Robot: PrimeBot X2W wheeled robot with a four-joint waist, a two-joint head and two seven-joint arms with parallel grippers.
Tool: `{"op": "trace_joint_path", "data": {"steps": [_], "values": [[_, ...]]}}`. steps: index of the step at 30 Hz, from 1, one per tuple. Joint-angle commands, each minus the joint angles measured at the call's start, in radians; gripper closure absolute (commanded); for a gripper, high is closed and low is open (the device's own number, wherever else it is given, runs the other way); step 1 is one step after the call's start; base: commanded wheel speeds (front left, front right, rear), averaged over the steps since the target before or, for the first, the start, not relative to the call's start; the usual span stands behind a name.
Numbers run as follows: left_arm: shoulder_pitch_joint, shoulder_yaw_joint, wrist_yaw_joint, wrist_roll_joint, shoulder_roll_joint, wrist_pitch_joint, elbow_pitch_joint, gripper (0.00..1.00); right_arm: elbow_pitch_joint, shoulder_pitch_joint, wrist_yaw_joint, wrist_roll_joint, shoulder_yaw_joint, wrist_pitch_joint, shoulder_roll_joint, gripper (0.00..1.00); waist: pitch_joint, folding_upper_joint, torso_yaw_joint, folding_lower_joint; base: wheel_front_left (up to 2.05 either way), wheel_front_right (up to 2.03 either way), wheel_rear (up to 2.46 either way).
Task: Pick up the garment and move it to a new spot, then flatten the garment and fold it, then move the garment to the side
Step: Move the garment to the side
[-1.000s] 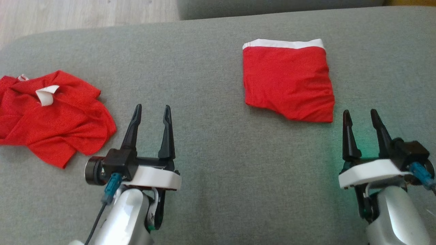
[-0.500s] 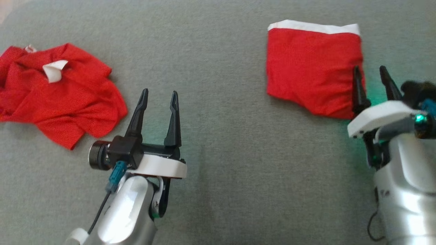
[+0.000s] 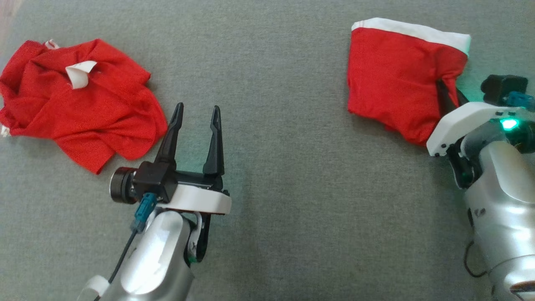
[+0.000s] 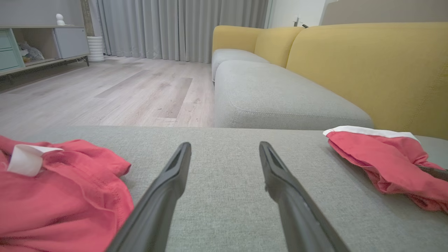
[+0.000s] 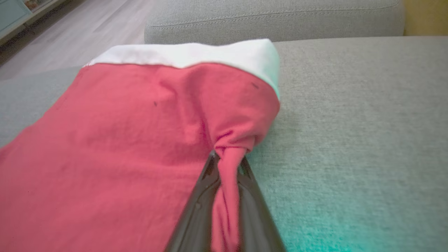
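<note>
The folded red shorts lie on the right side of the grey cushion, where your right gripper, spread a second ago, now pinches their bunched right edge, so the move aside can begin, while your left gripper hangs spread.

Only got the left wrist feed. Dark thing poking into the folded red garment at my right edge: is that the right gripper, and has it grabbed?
Observer: Yes. In the right wrist view the right gripper is shut on a pinched tuck of the folded red garment.
Operator: Which edge?
Observer: In the head view it's the garment's right edge, a little below the right end of the white waistband; the cloth puckers toward the gripper there.
Operator: Rest of it off the surface?
Observer: In the right wrist view the rest lies spread on the grey cushion, with the waistband at the far end.
</note>
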Motion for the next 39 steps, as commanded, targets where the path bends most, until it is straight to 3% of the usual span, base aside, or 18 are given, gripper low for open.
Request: {"op": "trace_joint_path", "data": {"steps": [1,8,11,17,22,30,39], "values": [[-0.03,0.035,0.005,-0.002,0.009,-0.005,-0.029,0.0,-0.007,0.005,-0.001,-0.002,0.024,-0.004,-0.004,1.0,-0.005,0.0,-0.006,0.0,0.0,0.0,0.0],[-0.021,0.048,0.003,0.004,0.009,-0.005,-0.03,0.0,-0.041,-0.011,-0.001,-0.004,0.172,-0.043,-0.15,1.0,-0.03,0.0,-0.044,0.0,0.0,0.0,0.0],[-0.02,0.051,0.002,0.005,0.009,-0.005,-0.033,0.0,-0.062,-0.001,-0.001,-0.032,0.267,-0.029,-0.273,1.0,-0.029,0.0,-0.054,0.0,0.0,0.0,0.0],[-0.033,0.05,-0.001,0.008,0.009,-0.005,-0.042,0.0,-0.057,0.012,-0.001,0.004,0.353,0.023,-0.491,1.0,0.0,0.0,-0.056,0.0,0.0,0.0,0.0],[-0.045,0.044,-0.003,0.007,0.009,-0.005,-0.046,0.0,-0.019,-0.006,-0.001,-0.054,0.419,-0.001,-0.65,1.0,0.035,0.0,-0.042,0.0,0.0,0.0,0.0],[-0.069,0.036,0.001,0.004,0.009,-0.005,-0.052,0.0,0.088,-0.075,-0.001,-0.132,0.406,-0.05,-0.722,1.0,0.087,0.0,-0.016,0.0,0.0,0.0,0.0],[-0.078,0.039,0.003,0.007,0.009,-0.005,-0.054,0.0,0.17,-0.125,-0.001,-0.223,0.343,-0.078,-0.699,1.0,0.106,0.0,-0.012,0.0,0.0,0.0,0.0]]}}
